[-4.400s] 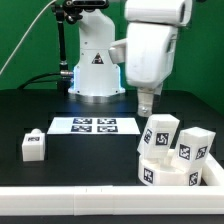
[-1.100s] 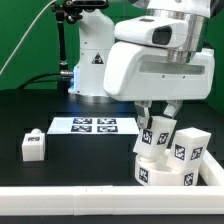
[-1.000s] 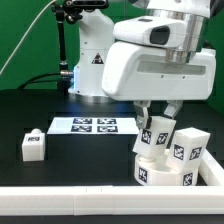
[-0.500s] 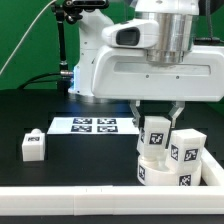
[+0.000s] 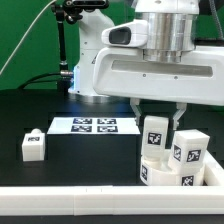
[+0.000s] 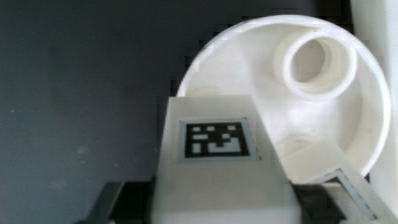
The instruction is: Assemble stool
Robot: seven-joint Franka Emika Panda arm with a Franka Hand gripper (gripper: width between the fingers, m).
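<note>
Fingers (image 5: 137,110) clamped on one upright leg (image 5: 157,133) (tag facing out), second leg (image 5: 190,150) beside, third leg (image 5: 33,145) apart, one seat (image 5: 165,174)

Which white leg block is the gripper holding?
The upright white tagged leg block between the gripper's fingers; the lone block sits at the exterior view's left.

Exterior cam: low at the table (image 5: 40,108) front, looks over the rail (image 5: 70,208) toward the base (image 5: 95,65); arm (image 5: 160,70) looms close. Wrist cam: very near, probably looking straight down. Both see leg (image 5: 155,133) and seat (image 5: 165,180).
</note>
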